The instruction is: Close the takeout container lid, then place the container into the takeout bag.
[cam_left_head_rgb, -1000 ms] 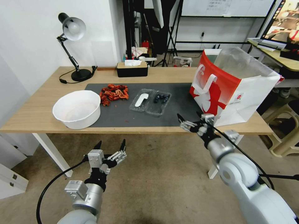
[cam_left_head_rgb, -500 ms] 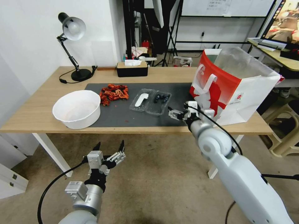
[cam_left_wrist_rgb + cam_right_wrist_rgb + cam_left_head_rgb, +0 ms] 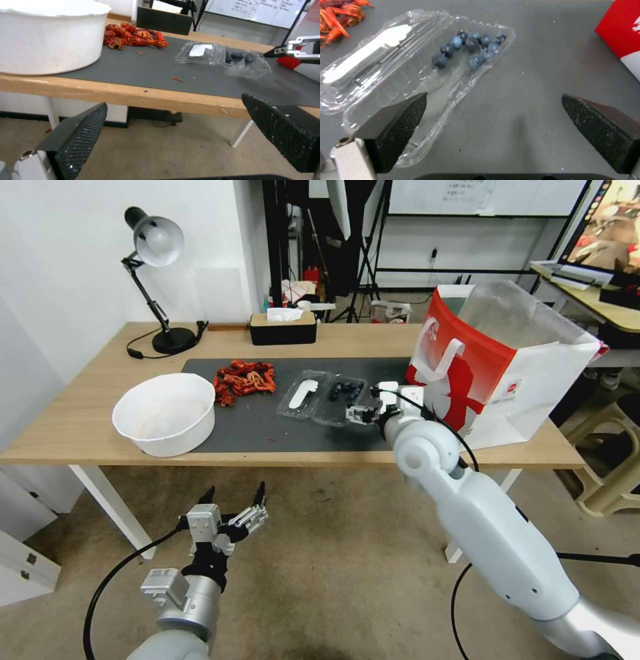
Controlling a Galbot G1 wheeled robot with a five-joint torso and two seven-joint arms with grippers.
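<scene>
The right pincer (image 3: 493,130) hangs spread wide over the grey mat (image 3: 536,82), one finger (image 3: 391,130) above the open takeout container (image 3: 420,75). Blueberries (image 3: 470,48) sit in one half; the lid (image 3: 370,57) lies flat beside it. The takeout bag (image 3: 621,32) stands near.

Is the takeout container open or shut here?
Open: the takeout container lies spread flat, the lid beside the berry half.

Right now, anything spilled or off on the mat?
Yes: red crayfish lie loose on the dark mat beside the white bowl, with small red bits scattered nearby. The takeout container lies open and intact.
</scene>
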